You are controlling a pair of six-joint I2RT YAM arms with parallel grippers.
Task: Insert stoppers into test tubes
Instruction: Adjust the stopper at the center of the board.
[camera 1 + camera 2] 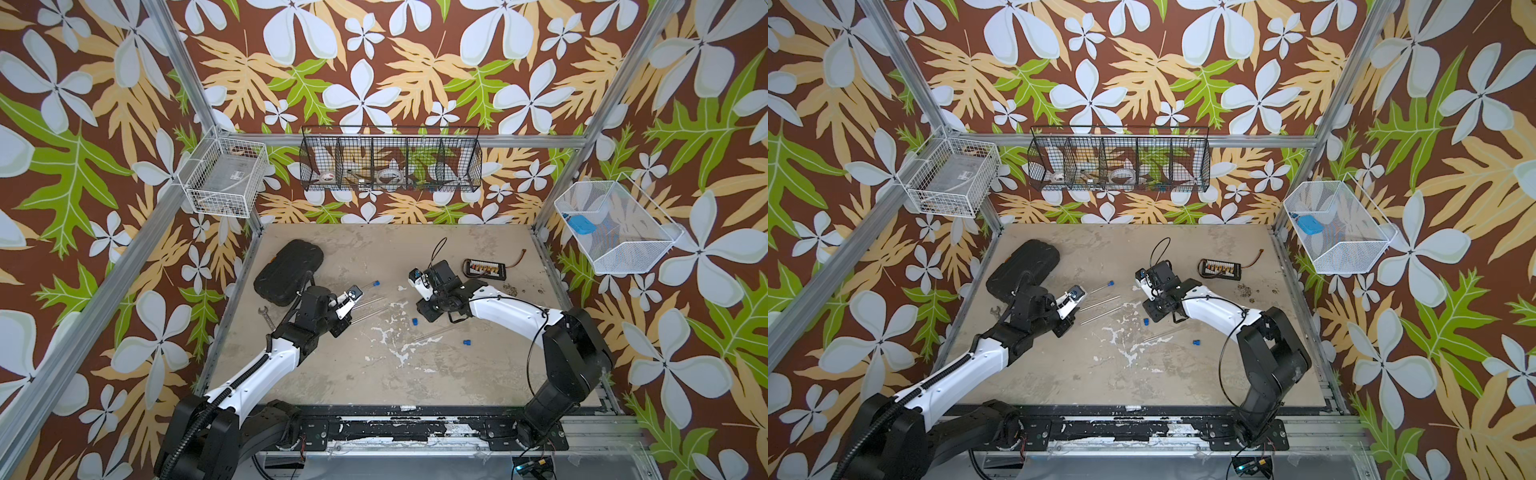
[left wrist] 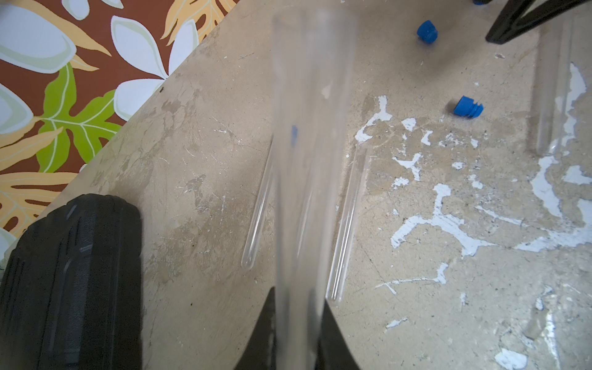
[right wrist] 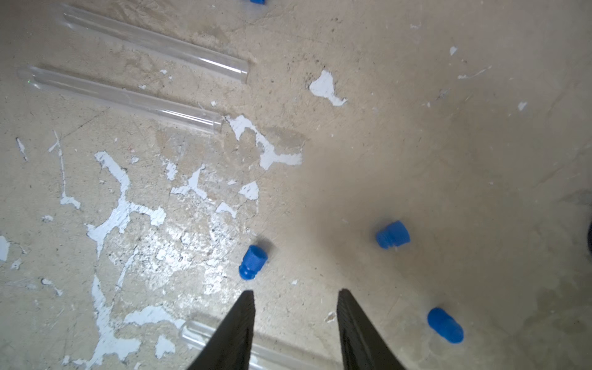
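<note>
Flowered wallpaper on three sides. Worn beige table point(image 1: 374, 374), paint flaked white in the middle.

Left hand point(image 2: 298, 299): clamped on the held tube point(image 2: 312, 128), centre-left in both top views, with most of its length jutting past my fingers above the table. Its far mouth seems bare, with no blue in it, but the close view is blurred.

Right hand point(image 3: 296, 293): fingers apart, nothing between them, hovering just right of centre in both top views.

On the table: a stoppered tube point(image 1: 370, 286) just above the left hand in frame, and a pair of bare tubes point(image 1: 370, 307) side by side beneath it. A lone tube point(image 1: 432, 334) lies lower, right of centre. The nearest stopper point(image 3: 253, 262) lies on its side just beyond my right fingertips. Two other stoppers point(image 3: 392, 234) lie further off.

Judgement: one tube done, and fetching a stopper comes next.

Risks:
- A stopper on its side may roll or squirt out if my fingers close off-centre.
- Another clear tube point(image 3: 198, 330) passes behind my right fingers in the wrist view, so a careless descent could knock it rolling.
- The held tube is smooth and gripped near one end. Pushing a stopper in off-axis could lever it loose or slide it back through my left fingers.
</note>
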